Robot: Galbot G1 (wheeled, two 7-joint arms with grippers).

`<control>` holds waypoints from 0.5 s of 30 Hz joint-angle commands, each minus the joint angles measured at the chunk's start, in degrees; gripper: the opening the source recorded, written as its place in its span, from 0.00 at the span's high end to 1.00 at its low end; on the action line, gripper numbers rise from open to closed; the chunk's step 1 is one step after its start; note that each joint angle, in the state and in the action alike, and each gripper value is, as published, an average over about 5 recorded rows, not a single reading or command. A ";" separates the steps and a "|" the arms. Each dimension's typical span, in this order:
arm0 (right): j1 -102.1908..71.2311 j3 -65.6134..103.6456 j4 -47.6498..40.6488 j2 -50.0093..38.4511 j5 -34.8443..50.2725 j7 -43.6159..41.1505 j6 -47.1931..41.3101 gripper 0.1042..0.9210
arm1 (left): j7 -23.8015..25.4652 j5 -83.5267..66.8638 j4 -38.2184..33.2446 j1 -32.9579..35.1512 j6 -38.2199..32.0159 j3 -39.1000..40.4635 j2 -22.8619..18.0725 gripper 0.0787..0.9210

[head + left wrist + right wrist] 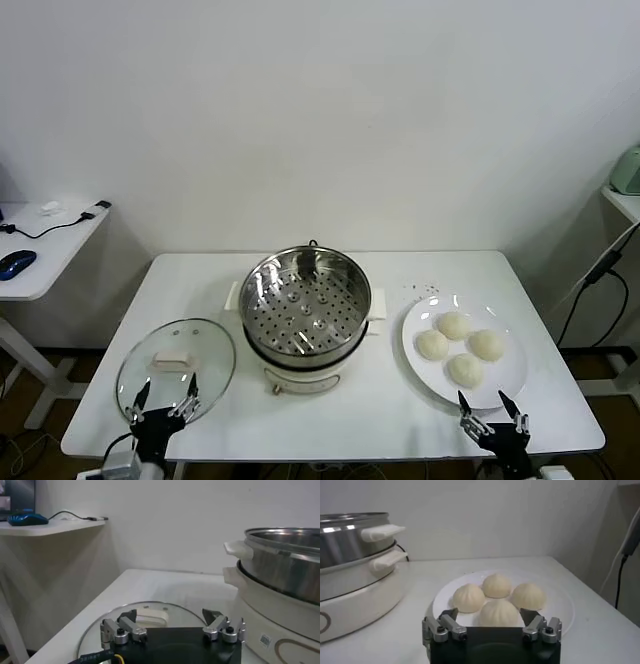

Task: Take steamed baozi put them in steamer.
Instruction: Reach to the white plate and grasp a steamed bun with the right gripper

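Left gripper [172, 621] hangs with jaws spread wide over the glass lid [150, 611] on the white bench [150, 582]; the steamer [280, 575] stands just beside.

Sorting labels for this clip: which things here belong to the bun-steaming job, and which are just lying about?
Job: four steamed baozi on the white plate; the empty steamer.
Lying about: glass lid, computer mouse and cable on the side table.
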 commanded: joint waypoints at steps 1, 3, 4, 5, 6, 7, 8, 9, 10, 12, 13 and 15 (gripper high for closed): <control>8.85 0.96 -0.39 -4.58 -1.72 0.83 -4.46 0.12 | -0.04 -0.25 -0.24 0.12 0.08 0.40 0.16 0.12; 13.24 0.57 -1.02 -7.36 -1.72 1.30 -7.85 0.12 | -0.04 -0.33 -0.31 0.05 0.08 0.57 0.28 0.12; 16.31 0.22 -1.78 -9.27 -1.69 1.24 -9.86 0.12 | -0.04 -0.38 -0.36 -0.01 0.08 0.66 0.35 0.12; 20.13 -0.38 -3.22 -11.42 -2.06 0.36 -11.56 0.12 | -0.04 -0.40 -0.40 -0.09 0.06 0.72 0.44 0.12; 23.64 -1.11 -4.87 -13.54 -2.68 -0.88 -12.60 0.12 | -0.04 -0.41 -0.43 -0.16 0.04 0.75 0.52 0.12; 27.44 -2.11 -7.00 -15.87 -3.37 -2.47 -13.28 0.12 | -0.04 -0.43 -0.44 -0.24 0.00 0.78 0.63 0.12; 31.03 -3.55 -9.56 -18.41 -4.10 -4.83 -13.60 0.12 | -0.04 -0.45 -0.42 -0.30 -0.06 0.81 0.78 0.12; 34.44 -5.32 -12.18 -21.09 -4.90 -7.37 -13.84 0.12 | -0.05 -0.49 -0.36 -0.36 -0.14 0.83 0.94 0.12; 37.24 -7.16 -14.36 -23.39 -5.53 -9.52 -14.02 0.12 | -0.05 -0.53 -0.28 -0.41 -0.22 0.85 1.10 0.12; 44.06 -12.35 -19.45 -28.62 -7.58 -15.09 -13.87 0.12 | -0.06 -0.61 -0.07 -0.51 -0.43 0.88 1.39 0.12; 47.54 -15.78 -21.84 -31.26 -8.90 -18.22 -13.42 0.12 | -0.07 -0.63 0.00 -0.56 -0.51 0.89 1.47 0.12; 55.32 -23.71 -26.75 -36.49 -11.32 -25.74 -12.14 0.12 | -0.07 -0.64 0.15 -0.68 -0.67 0.91 1.53 0.12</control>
